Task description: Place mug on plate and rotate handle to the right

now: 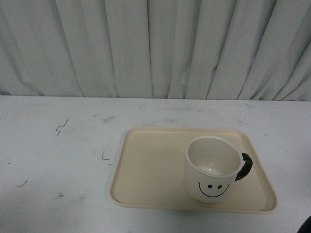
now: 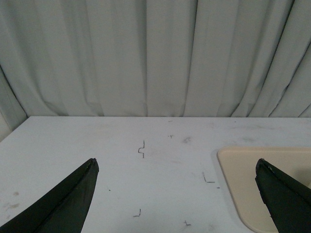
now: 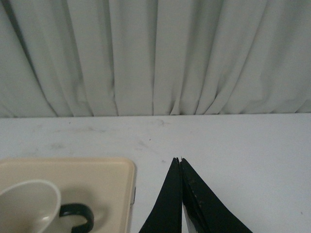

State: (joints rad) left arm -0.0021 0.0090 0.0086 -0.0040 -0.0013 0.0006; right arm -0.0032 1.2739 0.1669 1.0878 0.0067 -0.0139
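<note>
Only the front view shows the mug's [image 1: 212, 170] smiley; left gripper [image 2: 177, 170] wide, right gripper [image 3: 180, 161] closed.

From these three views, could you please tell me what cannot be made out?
- Mug: its lower body in the right wrist view, cut by the frame edge; smiley unseen there.
- Plate: mostly cut off in the left wrist view.
- Right gripper: absent from the front view, apart from a dark corner sliver.
</note>
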